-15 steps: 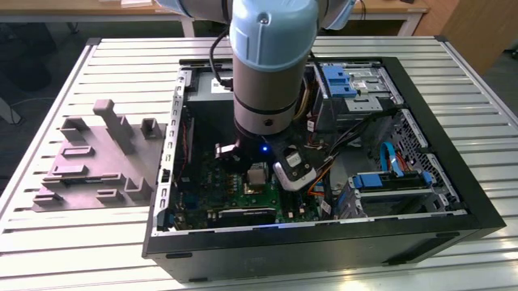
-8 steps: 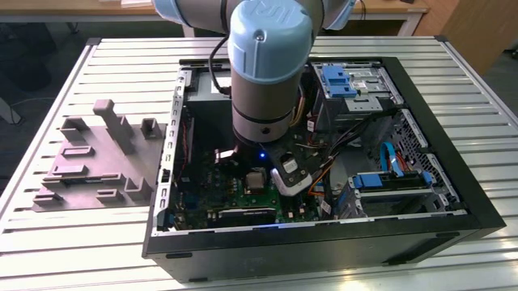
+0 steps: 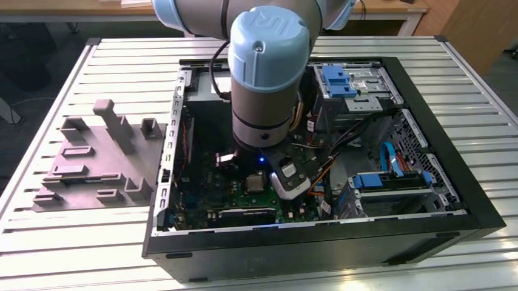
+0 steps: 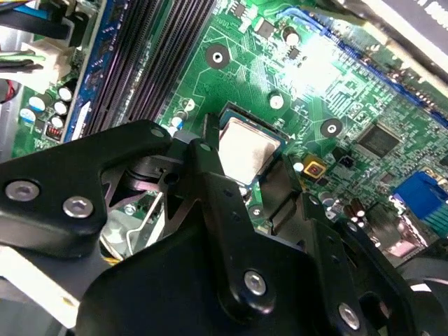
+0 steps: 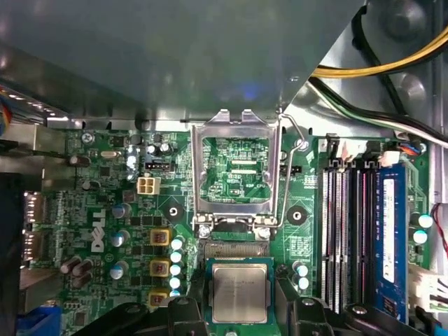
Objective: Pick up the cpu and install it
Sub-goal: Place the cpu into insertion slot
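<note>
The cpu (image 5: 240, 292), a small square chip with a silvery-grey top, sits between my black fingers (image 5: 183, 309) in both wrist views. My gripper (image 4: 246, 159) is shut on the cpu (image 4: 245, 145), one finger at each of two opposite edges. The chip hangs just over the motherboard's socket (image 5: 236, 246), whose pin field shows beside it. The socket's metal load plate (image 5: 238, 168) stands flipped open with its lever (image 5: 288, 175) raised. In the exterior view my arm (image 3: 261, 79) reaches straight down into the open computer case (image 3: 453, 182).
Memory slots (image 5: 344, 231) and a blue stick (image 5: 392, 224) run beside the socket. Yellow and black cables (image 5: 392, 63) cross the case nearby. Blue drive bays (image 3: 389, 180) fill the exterior view's right side of the case. A grey fixture (image 3: 97, 157) lies on the slatted table (image 3: 81, 248) outside it.
</note>
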`<act>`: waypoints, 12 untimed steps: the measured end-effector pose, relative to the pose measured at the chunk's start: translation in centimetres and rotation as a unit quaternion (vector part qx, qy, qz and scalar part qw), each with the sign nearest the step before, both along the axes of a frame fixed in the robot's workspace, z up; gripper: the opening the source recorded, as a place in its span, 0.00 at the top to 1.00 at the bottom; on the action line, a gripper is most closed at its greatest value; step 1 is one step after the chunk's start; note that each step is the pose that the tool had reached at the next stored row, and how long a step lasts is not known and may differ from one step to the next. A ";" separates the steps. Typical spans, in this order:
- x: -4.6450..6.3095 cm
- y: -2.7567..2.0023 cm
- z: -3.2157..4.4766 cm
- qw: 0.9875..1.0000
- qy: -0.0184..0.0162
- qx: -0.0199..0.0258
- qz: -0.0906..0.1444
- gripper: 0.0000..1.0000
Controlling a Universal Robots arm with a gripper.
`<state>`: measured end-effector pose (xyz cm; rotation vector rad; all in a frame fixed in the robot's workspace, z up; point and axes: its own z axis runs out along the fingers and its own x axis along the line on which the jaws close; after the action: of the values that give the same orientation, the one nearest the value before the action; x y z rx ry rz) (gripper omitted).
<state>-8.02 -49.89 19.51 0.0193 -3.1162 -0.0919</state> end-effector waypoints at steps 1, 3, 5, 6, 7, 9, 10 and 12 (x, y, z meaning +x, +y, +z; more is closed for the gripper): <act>-0.1 0.00 -0.01 1.000 0.000 0.000 0.000 0.53; -0.3 0.02 -0.08 1.000 0.000 0.000 0.000 0.53; -0.3 0.03 -0.19 1.000 0.000 0.000 0.001 0.53; -0.3 0.03 -0.22 1.000 0.000 0.001 0.001 0.53; -0.3 0.06 -0.25 1.000 0.000 0.001 0.001 0.53; -0.3 0.12 -0.31 1.000 0.000 0.002 0.001 0.53; -0.3 0.15 -0.35 1.000 0.000 0.002 0.001 0.53; -0.3 0.17 -0.42 1.000 0.000 0.002 0.001 0.53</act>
<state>-8.31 -49.72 19.09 0.0213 -3.1161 -0.0989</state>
